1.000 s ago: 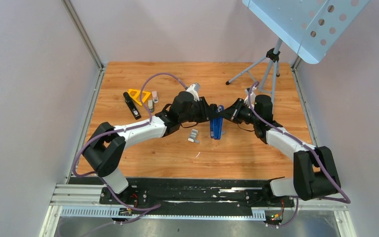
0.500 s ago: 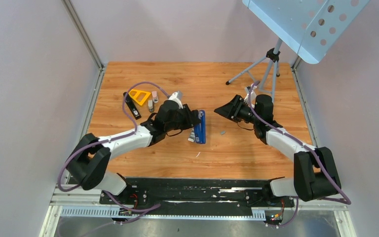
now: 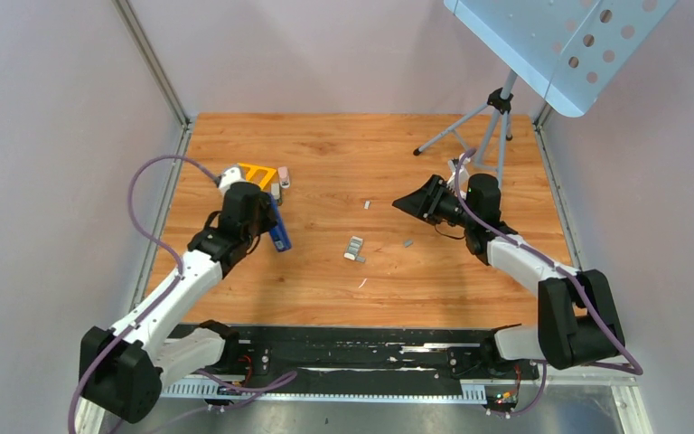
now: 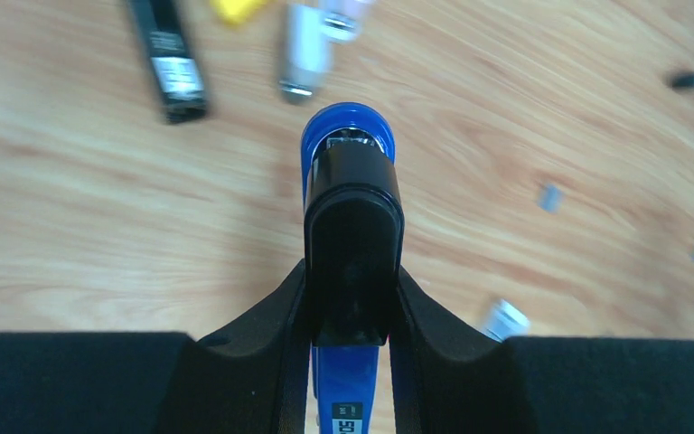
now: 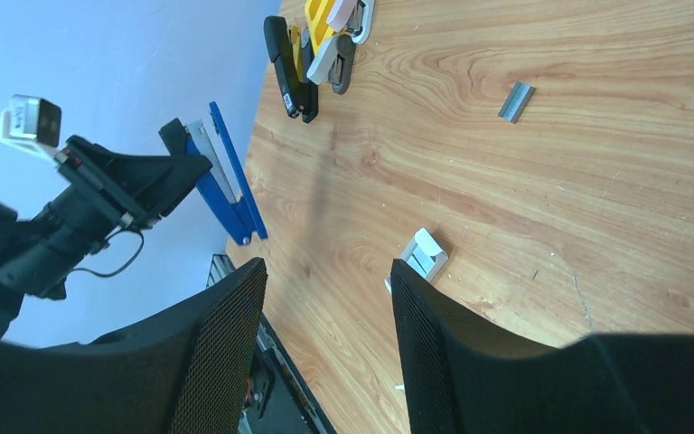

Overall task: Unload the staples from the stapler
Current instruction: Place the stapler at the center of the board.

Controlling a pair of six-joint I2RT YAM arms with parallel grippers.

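Over grained wood [image 3: 325,154], glossy blue stapler [image 3: 277,230]

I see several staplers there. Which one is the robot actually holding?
The blue stapler, clamped between the fingers of the left gripper. The black stapler and the yellow stapler lie loose on the wood, with nothing gripping them.

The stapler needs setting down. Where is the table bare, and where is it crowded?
Bare: the far tabletop between the yellow item and the tripod, and the near strip along its edge. Crowded: the far-left corner by the left gripper, and staple strips mid-table.
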